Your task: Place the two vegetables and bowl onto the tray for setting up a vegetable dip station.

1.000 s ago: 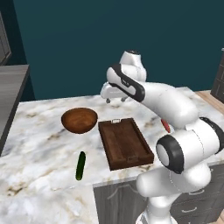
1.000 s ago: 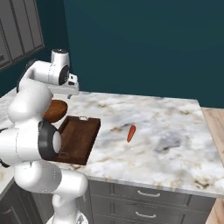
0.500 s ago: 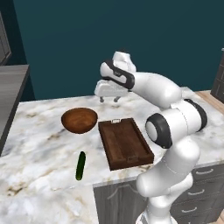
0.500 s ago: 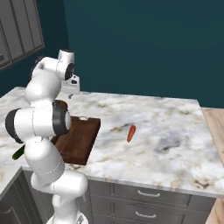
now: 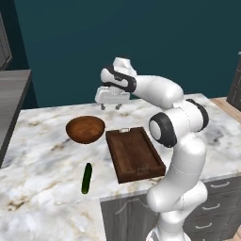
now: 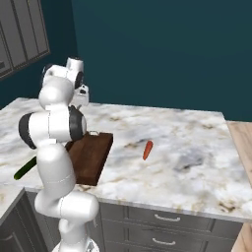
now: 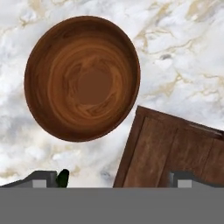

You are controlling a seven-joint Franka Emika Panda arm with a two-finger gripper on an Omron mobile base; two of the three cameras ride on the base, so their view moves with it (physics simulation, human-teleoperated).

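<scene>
Brown wood is what I am working with. In the left base view my gripper (image 5: 109, 107) hangs in the air above the marble counter (image 5: 42, 164), jaws spread wide and carrying nothing, so I read this as the approach to a first pick. The bowl (image 5: 85, 129) sits just below and a little to the left and far side of the hand, standing upright on the counter beside the tray (image 5: 135, 153), apart from it by a narrow gap. The tray lies bare, nearer the base than the hand. The cucumber (image 5: 86, 178) lies well short of the hand, close to the counter's front edge.

From the right base view, the hand sits behind my own arm, so I can make out little of it there. The carrot (image 6: 146, 150) lies alone on the marble, well off to the far side of the tray (image 6: 93, 158) from the hand. I judge it will need a long reach across.

In the hand view I look almost straight down. The bowl (image 7: 82, 78) sits ahead of the fingertips, mouth up, which I take as the reason the hand is held high and released. The tray's corner (image 7: 175, 153) lies by one fingertip and a green tip of cucumber (image 7: 63, 177) by the other.
</scene>
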